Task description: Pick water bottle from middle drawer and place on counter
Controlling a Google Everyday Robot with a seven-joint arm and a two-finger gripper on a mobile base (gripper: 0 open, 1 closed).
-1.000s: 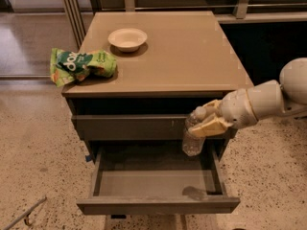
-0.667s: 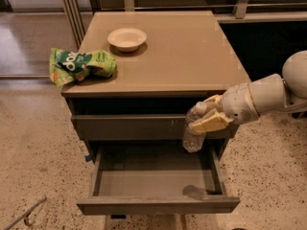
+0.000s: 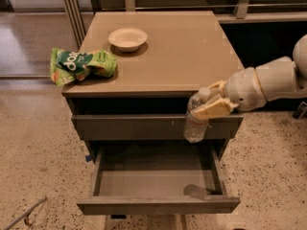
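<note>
**Progress.** The pick is judged complete and the place is outstanding. The water bottle (image 3: 195,124) is out of the middle drawer (image 3: 158,205) and hangs upright in the air. It is just in front of the table (image 3: 182,56), near its front right corner as viewed. Its cap sits just below the table's front edge, and its body lies across the closed drawer front (image 3: 139,127) under the table. The jaws are clamped on the bottle's upper part, just below the cap, at that same corner. The arm (image 3: 268,83) reaches in from the right of the table. The bottle touches neither the table nor the drawer.

**Remaining.** The bottle must be raised above the table's edge, carried inward over the table, set down and released. The table's right half looks free to receive it.

**Containers.**
- Middle drawer: pulled fully out below the table. Its grey interior shows nothing but a dark shadow near the front right corner.
- Bowl (image 3: 127,38): on the table, toward the rear and left of centre. It appears empty.
- Snack bag (image 3: 81,65): green, crumpled, on the table's front left corner and overhanging the edge. Its contents are not visible.
</note>
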